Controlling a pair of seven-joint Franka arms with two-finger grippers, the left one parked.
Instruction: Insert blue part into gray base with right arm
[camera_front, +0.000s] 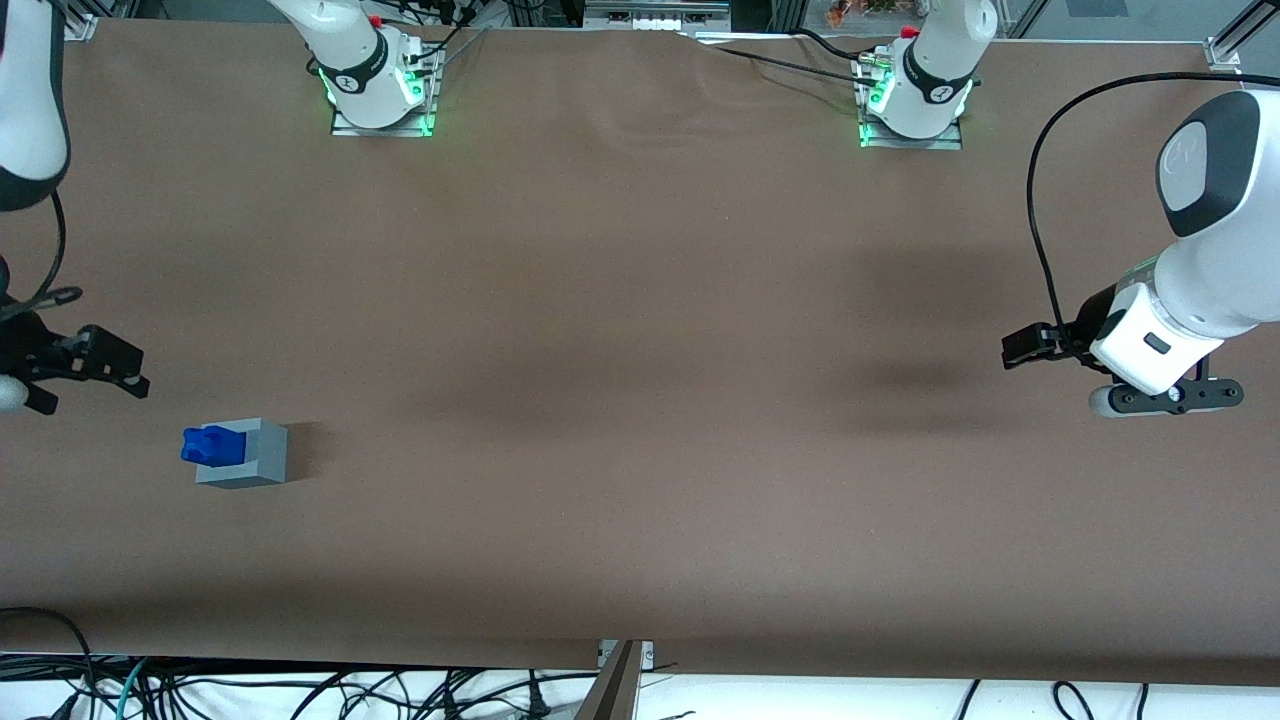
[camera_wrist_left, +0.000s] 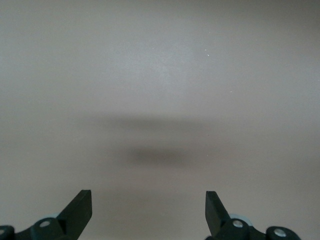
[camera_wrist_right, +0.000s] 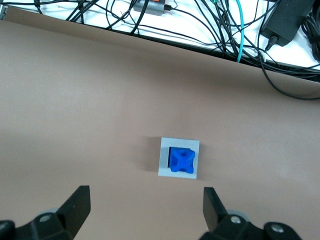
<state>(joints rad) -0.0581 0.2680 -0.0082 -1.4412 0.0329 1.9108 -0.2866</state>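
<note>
The blue part (camera_front: 212, 443) sits in the top recess of the gray base (camera_front: 264, 457), with its lumpy top standing above the cube's top face. The cube rests on the brown table toward the working arm's end. My right arm's gripper (camera_front: 92, 385) hangs above the table, apart from the cube and nearer to the front camera than it. In the right wrist view the gripper (camera_wrist_right: 146, 196) is open and empty. The blue part (camera_wrist_right: 181, 160) shows in the gray base (camera_wrist_right: 164, 171) ahead of the fingertips (camera_wrist_right: 80, 196), with a dark gap along one side of the recess.
The table's front edge (camera_wrist_right: 150, 37) runs past the cube, with tangled cables (camera_wrist_right: 225, 30) and a black power adapter (camera_wrist_right: 290, 17) on the white surface off it. Two arm bases (camera_front: 378, 95) stand at the table's back edge.
</note>
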